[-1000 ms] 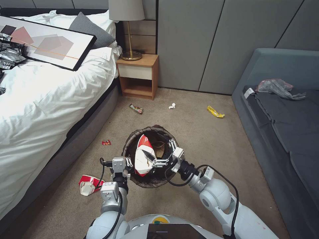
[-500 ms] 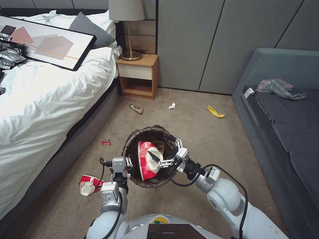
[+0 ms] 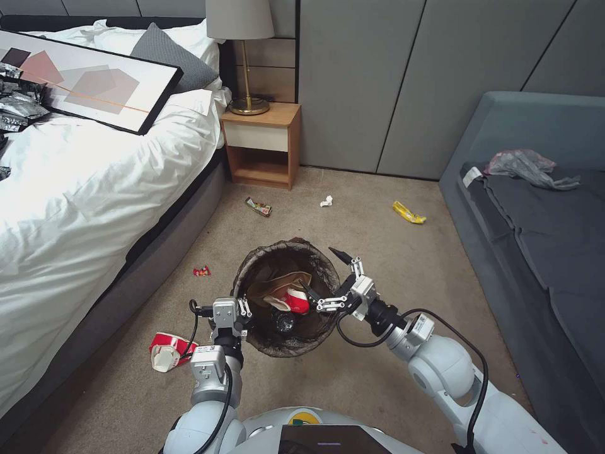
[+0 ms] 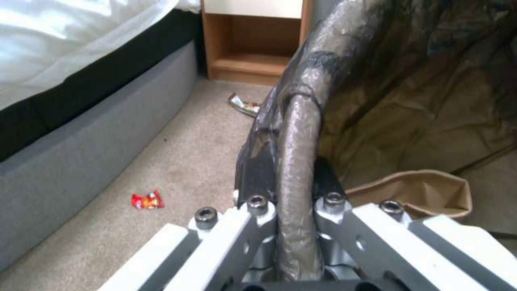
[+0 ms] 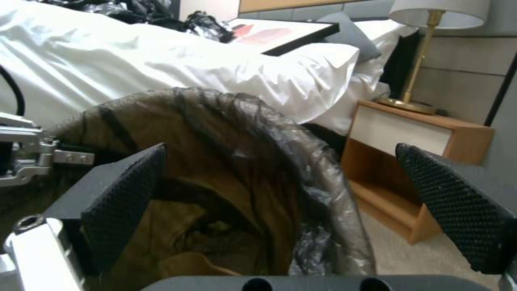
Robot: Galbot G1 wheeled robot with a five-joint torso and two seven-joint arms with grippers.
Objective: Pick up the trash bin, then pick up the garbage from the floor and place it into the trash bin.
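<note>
Right gripper (image 3: 328, 277) spread empty at the trash bin's (image 3: 252, 265) 3 o'clock rim: lift clear without snagging liner while left gripper (image 3: 242, 310) clamps the 9 o'clock rim.

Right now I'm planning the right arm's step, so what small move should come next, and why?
Probably lift the right gripper clear of the trash bin: its fingers are open, and the red-and-white wrapper already lies inside. The left gripper clamps the rim; another red-and-white piece waits on the floor.
</note>
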